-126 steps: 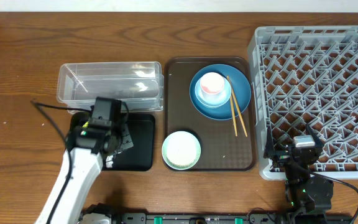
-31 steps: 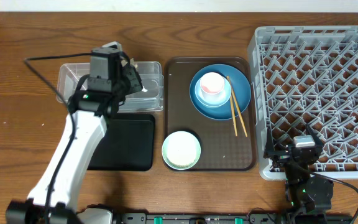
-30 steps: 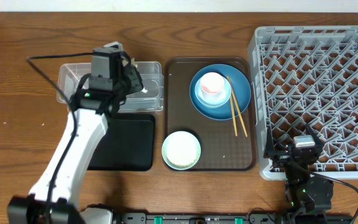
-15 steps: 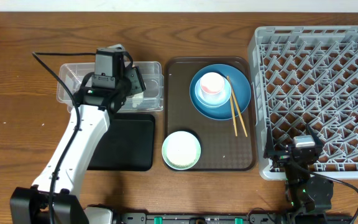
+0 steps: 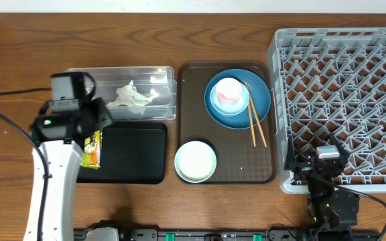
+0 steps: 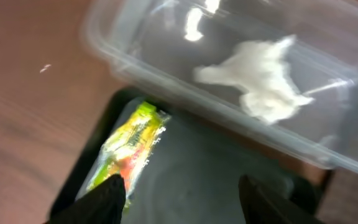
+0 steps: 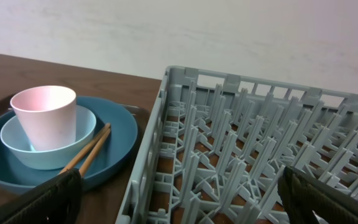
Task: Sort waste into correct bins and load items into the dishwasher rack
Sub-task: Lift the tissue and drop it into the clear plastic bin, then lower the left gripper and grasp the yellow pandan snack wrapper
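Note:
My left gripper (image 5: 94, 120) (image 6: 185, 202) is open and empty, above the left end of the black tray (image 5: 139, 154) (image 6: 216, 180). The yellow-green wrapper (image 5: 92, 148) (image 6: 126, 149) lies on that tray's left edge, by my left finger. Crumpled white tissue (image 5: 133, 96) (image 6: 260, 87) lies in the clear tub (image 5: 79, 84) (image 6: 123, 46). The pink cup (image 5: 228, 90) (image 7: 44, 115) stands in the light-blue bowl (image 5: 216, 104) (image 7: 36, 149) on the blue plate (image 5: 260, 100) (image 7: 120, 130), chopsticks (image 5: 254, 119) (image 7: 89, 152) beside it. My right gripper (image 5: 327, 159) (image 7: 185, 205) is open at the rack's (image 5: 344, 100) (image 7: 253, 155) front-left corner.
A dark brown serving tray (image 5: 233, 167) holds the plate stack and a pale green bowl (image 5: 195, 161) with a white inside. The rack fills the right side. A cable runs off to the left of my left arm.
My left gripper has moved from over the clear tub to the left and front. The tissue now lies loose in the tub. The wrapper has come into view on the black tray.

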`<act>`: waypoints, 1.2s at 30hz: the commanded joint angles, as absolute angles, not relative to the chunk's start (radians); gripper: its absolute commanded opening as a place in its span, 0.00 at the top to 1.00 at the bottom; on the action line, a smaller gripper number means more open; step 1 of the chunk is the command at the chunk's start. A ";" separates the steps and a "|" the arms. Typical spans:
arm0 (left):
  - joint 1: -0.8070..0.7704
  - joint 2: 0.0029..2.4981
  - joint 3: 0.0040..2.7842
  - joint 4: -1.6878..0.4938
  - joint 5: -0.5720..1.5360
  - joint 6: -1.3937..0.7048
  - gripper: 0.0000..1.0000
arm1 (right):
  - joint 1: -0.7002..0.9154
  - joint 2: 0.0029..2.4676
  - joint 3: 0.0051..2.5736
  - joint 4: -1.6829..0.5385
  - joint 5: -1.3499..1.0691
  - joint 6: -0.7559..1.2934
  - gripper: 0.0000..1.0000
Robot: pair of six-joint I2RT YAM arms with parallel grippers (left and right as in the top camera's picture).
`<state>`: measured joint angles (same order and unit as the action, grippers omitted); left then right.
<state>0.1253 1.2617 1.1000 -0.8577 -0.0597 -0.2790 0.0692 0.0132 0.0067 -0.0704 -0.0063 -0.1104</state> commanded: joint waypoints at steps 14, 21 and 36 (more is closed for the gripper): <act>0.207 1.416 0.956 -0.817 -0.072 -0.195 0.43 | 0.081 0.012 0.006 -0.075 0.000 -0.113 0.01; 0.207 1.430 0.836 -0.662 -0.072 -0.182 0.41 | 0.081 0.012 0.006 -0.075 0.000 -0.113 0.01; 0.207 1.430 0.612 -0.382 0.005 -0.123 0.22 | 0.081 0.012 0.006 -0.075 -0.001 -0.113 0.01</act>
